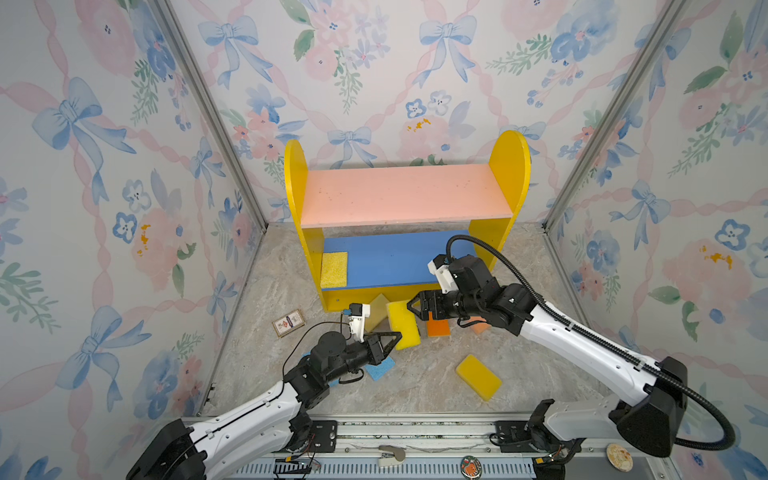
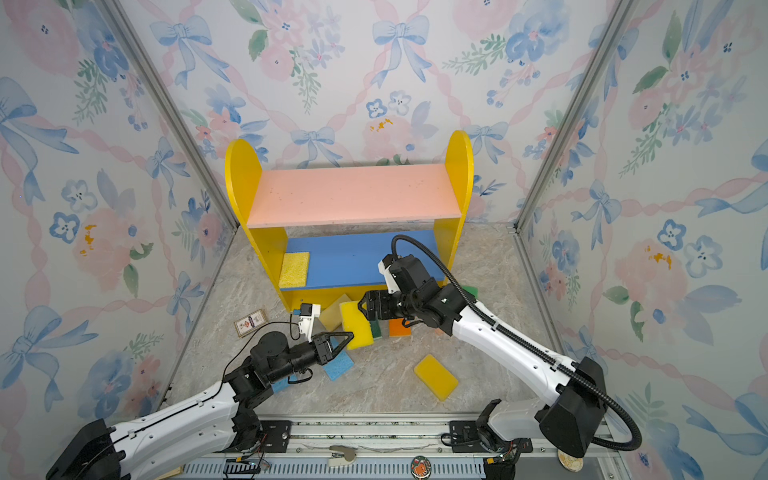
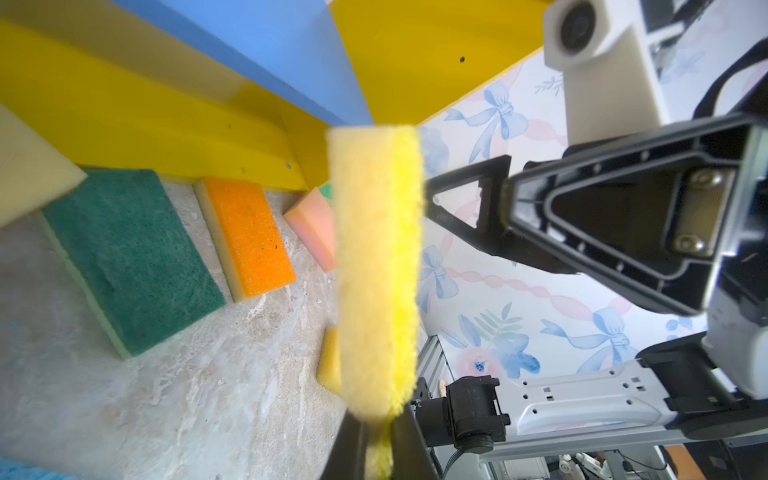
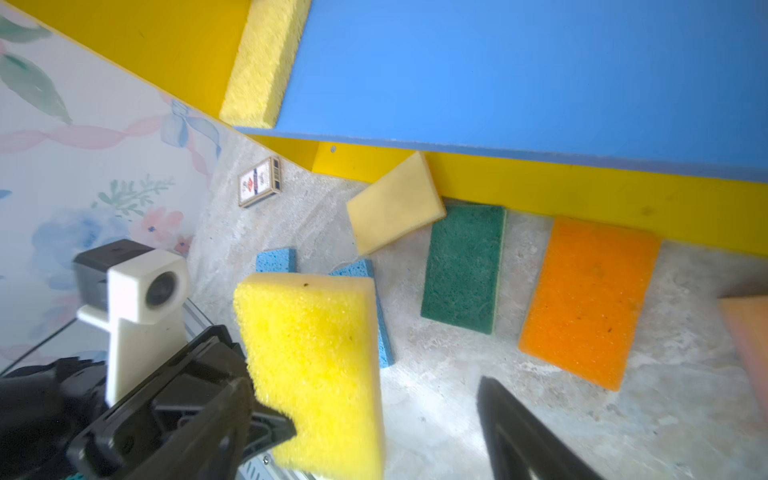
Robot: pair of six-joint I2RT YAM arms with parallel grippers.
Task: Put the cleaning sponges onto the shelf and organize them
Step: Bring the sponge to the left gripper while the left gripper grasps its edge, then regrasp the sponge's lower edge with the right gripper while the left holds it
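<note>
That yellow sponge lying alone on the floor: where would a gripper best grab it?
Across its short width, jaws on the two long edges, coming straight down. The yellow sponge lies flat on the floor, broad face up, nothing beside it, so both long edges are free. It sits askew, so the jaws would likely need turning to match.

- Marbled floor (image 1: 415, 399): carries the shelf (image 1: 509, 166), which stands against the back wall.
- Blue lower board (image 1: 395, 257): one textured yellow sponge (image 1: 333, 269) lies flat at its left end, against the side panel.
- Floor along the shelf front: pale yellow sponge (image 4: 395, 208) tilted against the front rail, then dark green sponge (image 4: 463, 268), orange sponge (image 4: 590, 299) and peach sponge (image 4: 748, 332).
- Open floor: bright yellow sponge (image 1: 478, 377), two blue sponges (image 4: 276, 260), and a small printed box (image 1: 288, 322) near the left wall.
</note>
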